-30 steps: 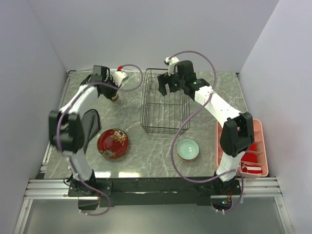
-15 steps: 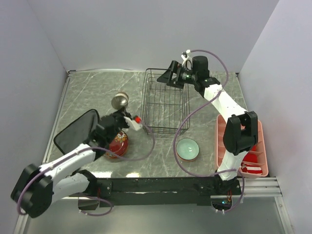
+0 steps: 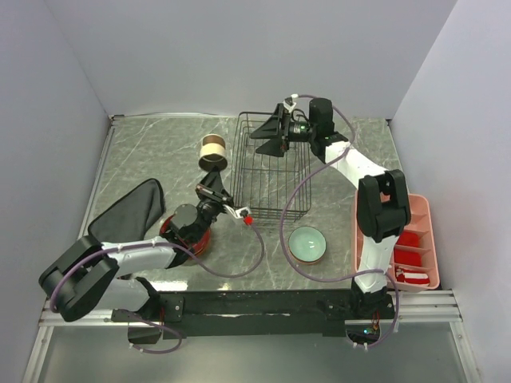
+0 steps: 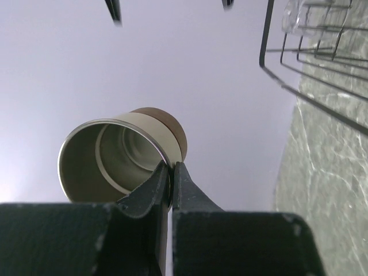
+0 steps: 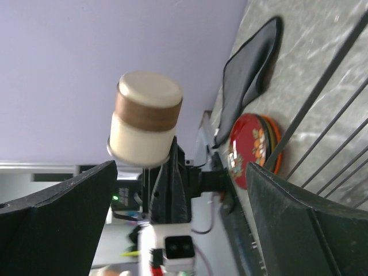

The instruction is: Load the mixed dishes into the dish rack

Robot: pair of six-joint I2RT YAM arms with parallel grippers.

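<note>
grippers: the left gripper (image 4: 171, 172) is pinching the small tan cup (image 3: 212, 151) by its rim, aloft just left of the dish rack (image 3: 237, 171). the right gripper (image 3: 267, 137) is standing wide open at the rack's far side, facing the cup. recommendation: clear the wire wall before lowering, as a rim pinch is inviting tilt.

The table (image 3: 152, 152) has a grey-green marbled top. Three plain, pale lavender panels enclose it: a back wall (image 3: 255, 56), a left wall (image 3: 40, 120) and a right wall (image 3: 467, 96). Aluminium rails (image 3: 80, 307) and a black bar (image 3: 263, 302) run along the near edge. Lighting is even and diffuse. Shadows on the top are soft.
</note>
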